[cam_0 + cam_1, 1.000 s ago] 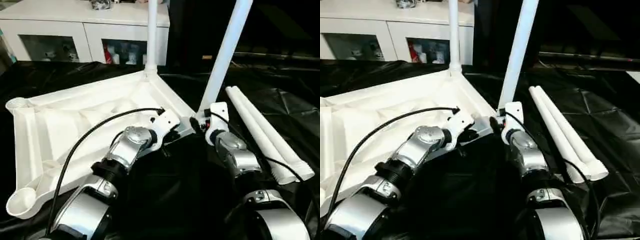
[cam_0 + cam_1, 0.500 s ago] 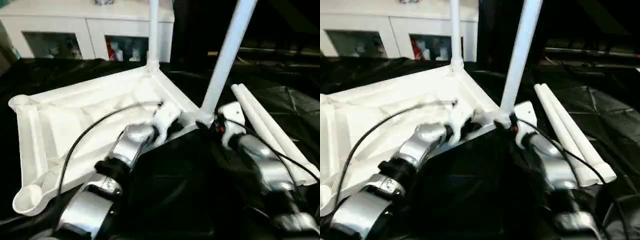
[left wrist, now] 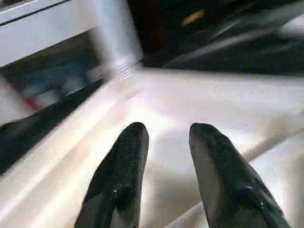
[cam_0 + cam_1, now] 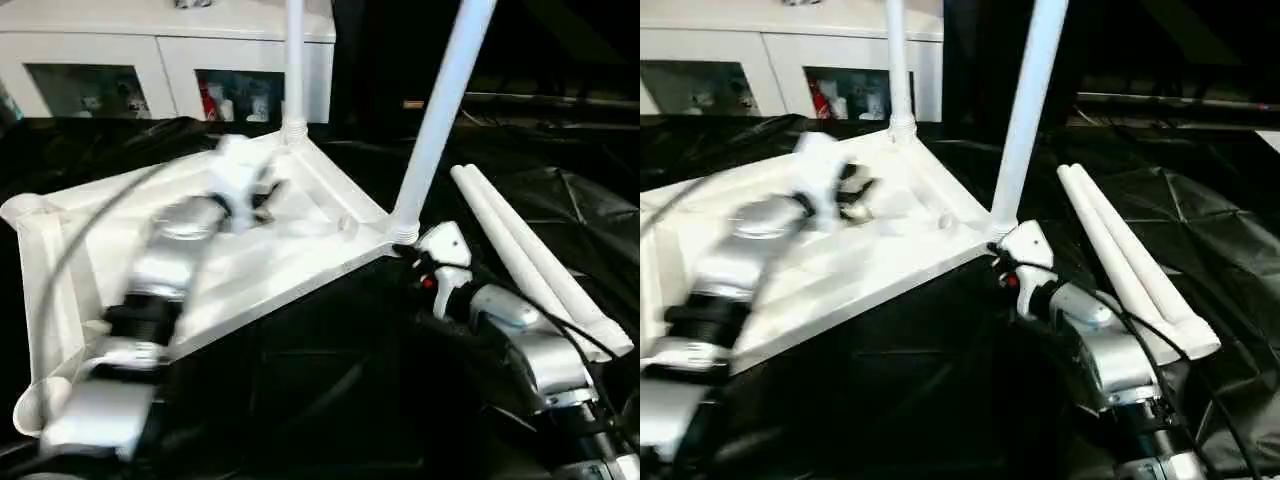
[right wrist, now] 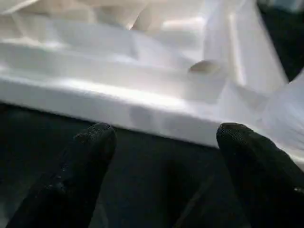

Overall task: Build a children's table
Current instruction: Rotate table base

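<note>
The children's table lies upside down: its white tabletop (image 4: 300,262) rests on the black cover. One leg (image 4: 294,60) stands in the far corner socket and another leg (image 4: 440,110) in the near right socket. Two loose legs (image 4: 530,265) lie side by side to the right. My left gripper (image 3: 166,130) hovers over the tabletop's inner face, near the far leg, open with nothing between its fingers. My right gripper (image 5: 161,135) is just in front of the rim by the near right corner, wide open and empty.
A white cabinet with glass doors (image 4: 150,40) stands behind the black-covered work table (image 4: 330,390). The tabletop's two left corner sockets (image 4: 25,210) hold no legs. A black cable runs along each forearm.
My left gripper has opened and swung from the rim near the right corner up over the tabletop towards the far leg. My right gripper has drawn back slightly from the near leg's base.
</note>
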You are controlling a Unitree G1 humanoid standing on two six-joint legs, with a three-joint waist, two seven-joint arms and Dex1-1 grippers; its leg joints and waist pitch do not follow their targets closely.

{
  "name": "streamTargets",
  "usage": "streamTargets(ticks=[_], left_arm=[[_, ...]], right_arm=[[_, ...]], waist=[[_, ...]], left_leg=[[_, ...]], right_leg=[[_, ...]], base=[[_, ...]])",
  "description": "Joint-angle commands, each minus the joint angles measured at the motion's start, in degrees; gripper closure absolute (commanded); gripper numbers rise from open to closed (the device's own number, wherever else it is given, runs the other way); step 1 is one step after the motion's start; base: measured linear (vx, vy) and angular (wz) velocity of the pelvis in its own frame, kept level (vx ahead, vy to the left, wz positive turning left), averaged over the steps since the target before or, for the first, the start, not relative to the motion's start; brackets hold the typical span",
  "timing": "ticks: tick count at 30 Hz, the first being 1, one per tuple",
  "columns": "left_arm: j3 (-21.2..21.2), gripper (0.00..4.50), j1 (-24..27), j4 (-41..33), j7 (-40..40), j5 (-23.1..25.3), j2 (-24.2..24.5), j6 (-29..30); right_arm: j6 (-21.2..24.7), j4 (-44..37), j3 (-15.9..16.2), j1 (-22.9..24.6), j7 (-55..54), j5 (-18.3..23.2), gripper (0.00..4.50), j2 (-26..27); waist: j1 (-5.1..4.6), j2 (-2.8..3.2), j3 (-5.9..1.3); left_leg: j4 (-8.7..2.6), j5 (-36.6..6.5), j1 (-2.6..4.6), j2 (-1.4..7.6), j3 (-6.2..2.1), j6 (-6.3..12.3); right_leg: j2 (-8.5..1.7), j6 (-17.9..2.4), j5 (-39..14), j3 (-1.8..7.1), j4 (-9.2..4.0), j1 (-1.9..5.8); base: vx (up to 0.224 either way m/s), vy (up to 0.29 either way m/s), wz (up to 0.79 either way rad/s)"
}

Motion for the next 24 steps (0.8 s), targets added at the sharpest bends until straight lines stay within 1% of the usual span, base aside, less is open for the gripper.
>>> streamTargets(ticks=[1,2,3,4,5,6,7,8,9,10,12,13,14,16,17,18,19,20,21,22,23,24], left_arm=[[0.3,2.64,0.6,0.2,2.0,1.9,1.8,0.8],[-0.1,2.64,0.7,2.5,3.5,3.3,4.1,0.4],[-0.5,2.64,0.6,5.1,5.1,4.6,6.2,0.1],[-0.5,2.64,0.6,5.1,5.1,4.6,6.2,0.1],[-0.9,2.64,0.5,6.4,6.3,5.5,7.5,0.2],[-2.1,2.64,0.4,8.3,8.0,7.5,9.8,0.9],[-2.8,2.64,0.2,9.5,9.2,8.8,11.3,1.6],[-2.9,2.64,0.2,9.6,9.3,8.9,11.5,1.7],[-3.3,2.64,0.3,10.2,9.7,10.1,12.6,2.6],[-3.3,2.64,0.5,10.6,10.0,10.7,13.4,3.3],[-3.7,2.64,1.4,10.8,10.0,12.4,14.8,4.4],[-3.9,2.64,1.4,11.1,10.0,12.6,15.1,4.5],[-4.1,2.64,1.7,11.2,9.9,13.0,15.5,4.7],[-4.3,2.64,2.1,11.2,9.2,12.7,15.8,4.7],[-4.4,2.64,2.4,11.4,8.4,11.8,15.6,4.9],[-4.5,2.64,2.3,11.6,8.3,11.6,15.6,4.9],[-5.0,2.64,2.7,11.2,6.4,11.3,15.6,5.3],[-5.9,2.64,3.3,10.7,3.3,11.1,15.6,5.3],[-6.2,2.64,3.5,10.6,2.0,11.1,15.6,5.1],[-6.3,2.64,3.6,10.5,1.6,11.1,15.6,5.1],[-6.6,2.64,3.7,10.5,0.5,11.3,15.7,5.2],[-7.9,2.64,4.0,10.5,-2.2,12.0,16.0,5.9]], right_arm=[[1.5,-2.0,0.1,0.3,0.2,0.3,0.65,-1.1],[1.7,-1.8,-0.1,0.4,-0.2,0.1,0.65,-1.5],[1.8,-1.4,-0.2,0.5,-0.7,-0.4,0.65,-1.8],[1.8,-1.4,-0.2,0.5,-0.7,-0.4,0.65,-1.8],[1.9,-1.1,-0.2,0.5,-1.1,-0.8,0.65,-2.0],[2.4,-0.5,-0.3,0.4,-2.2,-1.6,0.65,-2.2],[2.7,0.0,-0.3,0.4,-3.1,-2.2,0.65,-2.2],[2.8,0.1,-0.3,0.4,-3.2,-2.3,0.65,-2.2],[3.2,0.3,-0.3,0.5,-3.8,-2.8,0.65,-2.1],[3.3,0.4,-0.2,0.6,-4.1,-3.1,0.65,-2.0],[4.2,-0.4,0.1,1.1,-4.6,-3.5,0.65,-1.6],[4.3,-0.4,0.2,1.1,-4.8,-3.5,0.65,-1.6],[4.2,-0.1,0.3,1.1,-5.2,-3.7,0.65,-1.5],[4.1,0.4,0.4,1.0,-6.0,-3.9,0.65,-1.2],[3.8,1.4,0.4,0.7,-6.8,-4.1,0.65,-0.7],[3.8,1.6,0.4,0.6,-7.0,-4.1,0.65,-0.5],[3.4,2.7,0.4,0.1,-7.7,-4.5,0.65,-0.1],[2.7,4.7,0.3,-0.9,-9.0,-5.2,0.65,0.8],[2.5,5.6,0.2,-1.4,-9.6,-5.5,0.65,1.3],[2.4,6.0,0.2,-1.6,-9.8,-5.6,0.65,1.4],[2.1,7.1,0.1,-2.3,-10.3,-5.9,0.65,2.0],[1.3,9.4,0.3,-3.7,-11.2,-6.4,0.65,3.0]], waist=[[0.20,-0.06,-4.07],[0.24,-0.14,-4.05],[0.35,0.14,-4.04],[0.29,0.05,-4.01],[0.39,0.06,-3.98],[0.47,0.34,-3.94],[0.50,0.24,-3.92],[0.49,0.42,-3.97],[0.49,0.41,-3.96],[0.50,0.58,-3.97],[0.55,0.55,-3.97],[0.60,0.57,-3.92],[0.75,0.56,-3.97],[0.90,0.56,-4.01],[0.92,0.46,-4.02],[0.91,0.51,-4.02],[0.95,0.54,-4.05],[0.94,0.43,-3.98],[0.90,0.46,-4.00],[0.80,0.38,-3.97],[0.88,0.49,-3.97],[0.86,0.59,-4.02]], left_leg=[[-4.05,-7.7,1.12,3.11,-1.39,2.34],[-3.98,-7.3,1.14,2.93,-1.26,2.47],[-3.97,-7.5,1.16,2.87,-1.28,2.32],[-4.01,-7.8,1.16,2.82,-1.24,2.19],[-4.08,-8.5,1.28,2.91,-1.25,1.65],[-4.09,-9.1,1.27,2.84,-1.27,1.18],[-4.15,-9.3,1.23,2.81,-1.32,0.98],[-4.22,-9.9,1.42,2.87,-1.38,0.40],[-4.28,-10.4,1.41,2.88,-1.42,-0.07],[-4.30,-10.7,1.44,2.92,-1.43,-0.31],[-4.30,-11.0,1.52,2.96,-1.43,-0.60],[-4.34,-10.9,1.43,3.00,-1.47,-0.65],[-4.28,-10.8,1.53,2.99,-1.42,-0.68],[-4.26,-10.4,1.47,2.99,-1.43,-0.69],[-4.28,-10.4,1.44,2.98,-1.41,-0.63],[-4.28,-10.3,1.44,2.95,-1.41,-0.68],[-4.24,-10.5,1.43,2.93,-1.37,-0.79],[-4.32,-10.6,1.41,2.89,-1.37,-0.86],[-4.30,-10.8,1.48,2.88,-1.35,-0.94],[-4.37,-11.0,1.41,2.88,-1.36,-1.08],[-4.35,-11.2,1.46,2.90,-1.34,-1.29],[-4.34,-11.3,1.54,2.95,-1.38,-1.38]], right_leg=[[-3.69,-11.0,-5.3,3.25,-3.28,3.04],[-3.66,-11.0,-4.4,3.30,-3.22,2.98],[-3.69,-10.9,-4.7,3.30,-3.25,2.97],[-3.62,-10.7,-5.1,3.30,-3.33,2.96],[-3.78,-10.6,-6.1,3.34,-3.46,2.97],[-3.62,-10.4,-6.7,3.37,-3.46,2.83],[-3.68,-10.0,-7.0,3.37,-3.50,2.89],[-3.64,-9.7,-7.4,3.36,-3.49,2.76],[-3.74,-9.7,-7.8,3.36,-3.53,2.82],[-3.79,-9.9,-7.8,3.37,-3.51,2.79],[-3.83,-10.1,-7.5,3.41,-3.53,2.77],[-3.86,-10.3,-7.1,3.43,-3.43,2.81],[-3.89,-10.5,-6.7,3.45,-3.45,2.75],[-3.92,-10.8,-5.8,3.45,-3.27,2.77],[-3.98,-11.1,-5.7,3.45,-3.21,2.78],[-4.02,-11.2,-5.7,3.44,-3.23,2.77],[-4.01,-11.4,-5.6,3.46,-3.22,2.77],[-4.10,-11.6,-6.6,3.44,-3.34,2.77],[-4.13,-11.7,-7.0,3.46,-3.38,2.64],[-4.11,-11.7,-7.4,3.45,-3.40,2.70],[-4.15,-11.5,-7.5,3.50,-3.41,2.68],[-4.21,-11.6,-7.4,3.52,-3.36,2.60]], base=[[0.000,0.000,0.00],[0.000,0.000,0.00],[0.000,0.000,0.00],[0.000,0.000,0.00],[0.000,0.000,0.00],[0.000,0.000,0.00],[0.000,0.000,0.00],[0.000,0.000,0.00],[0.000,0.000,0.00],[0.000,0.000,0.00],[0.000,0.000,0.00],[0.000,0.000,0.00],[0.000,0.000,0.00],[0.000,0.000,0.00],[0.000,0.000,0.00],[0.000,0.000,0.00],[0.000,0.000,0.00],[0.000,0.000,0.00],[0.000,0.000,0.00],[0.000,0.000,0.00],[0.000,0.000,0.00],[0.000,0.000,0.00]])
